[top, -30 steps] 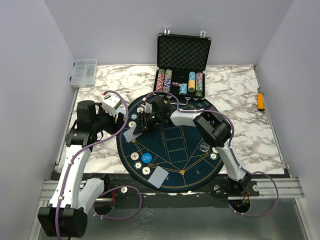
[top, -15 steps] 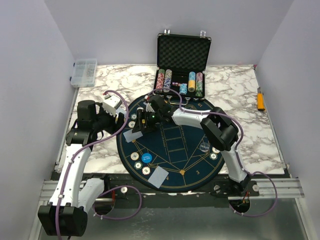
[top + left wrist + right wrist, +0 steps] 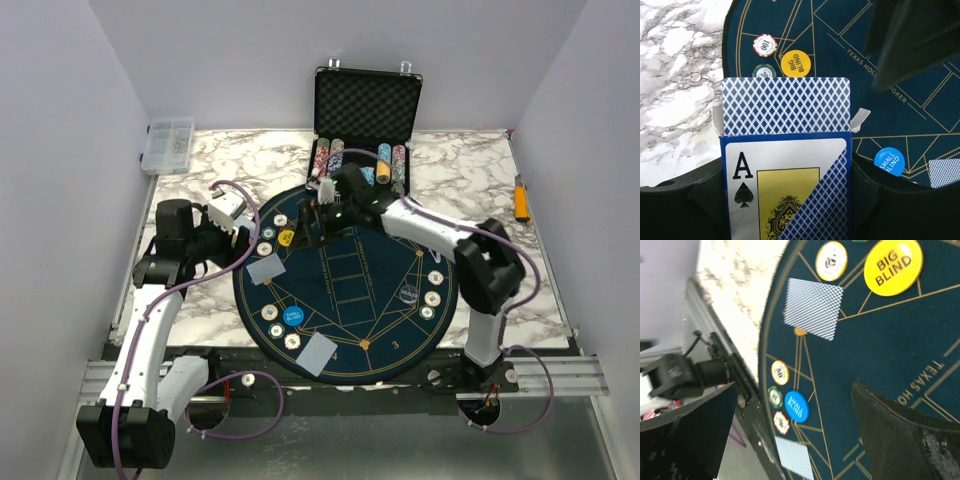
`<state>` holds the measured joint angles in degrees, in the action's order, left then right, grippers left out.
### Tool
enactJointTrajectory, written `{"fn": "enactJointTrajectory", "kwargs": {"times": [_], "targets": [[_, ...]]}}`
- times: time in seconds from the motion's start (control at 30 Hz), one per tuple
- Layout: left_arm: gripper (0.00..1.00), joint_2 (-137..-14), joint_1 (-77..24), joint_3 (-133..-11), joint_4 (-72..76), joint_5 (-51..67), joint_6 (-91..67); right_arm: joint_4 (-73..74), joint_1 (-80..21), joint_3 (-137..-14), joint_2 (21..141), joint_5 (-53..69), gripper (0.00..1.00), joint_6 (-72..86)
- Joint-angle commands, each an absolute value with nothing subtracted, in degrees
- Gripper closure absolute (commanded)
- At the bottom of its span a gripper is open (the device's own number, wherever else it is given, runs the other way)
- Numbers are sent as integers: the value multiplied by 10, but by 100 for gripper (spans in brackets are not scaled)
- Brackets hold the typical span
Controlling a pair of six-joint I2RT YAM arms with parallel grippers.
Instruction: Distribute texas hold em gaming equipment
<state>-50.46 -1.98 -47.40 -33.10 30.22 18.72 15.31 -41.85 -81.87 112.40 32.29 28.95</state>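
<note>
Left jaws clamp the card pack point(image 3: 785, 165), long axis pointing away toward the round mat point(image 3: 805, 65). Right jaws hang wide open above the mat, near the yellow disc point(image 3: 286, 238).

The round mat point(image 3: 385, 290) is dark blue, ruled with thin gold lines and gold lettering. On the mat lie a bright yellow disc point(image 3: 793, 63) lettered "BIG BLIND" in black, a mid-blue disc point(image 3: 889, 162) lettered "SMALL BLIND" in white, a white chip point(image 3: 764, 45) with a rim striped red and dark, and a dark green chip point(image 3: 764, 73). The card point(image 3: 813, 308) on the mat shows a fine blue-and-white diamond lattice. The card pack point(image 3: 785, 106) at the mat's left edge repeats that lattice, with a white panel bearing a black ace of spades and a yellow block. Around the mat the table point(image 3: 500, 180) is white marble veined grey. Beyond the mat's far edge the case point(image 3: 366, 100) is black, lined with dimpled foam
</note>
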Motion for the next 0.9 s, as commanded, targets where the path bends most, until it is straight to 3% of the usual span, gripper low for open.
{"fn": "enactJointTrajectory", "kwargs": {"times": [0.0,0.23,0.33,0.87], "targets": [[100,-516,-20,-496,-339,356,224,174,-363,-797,1023,423,0,205],[100,-529,-98,-497,-344,353,260,222,-323,-841,1012,555,0,185],[100,-536,-141,-499,-330,340,258,153,-323,-811,1001,583,0,256],[100,-572,-276,-526,-302,283,256,77,-351,-801,1033,603,2,330]]}}
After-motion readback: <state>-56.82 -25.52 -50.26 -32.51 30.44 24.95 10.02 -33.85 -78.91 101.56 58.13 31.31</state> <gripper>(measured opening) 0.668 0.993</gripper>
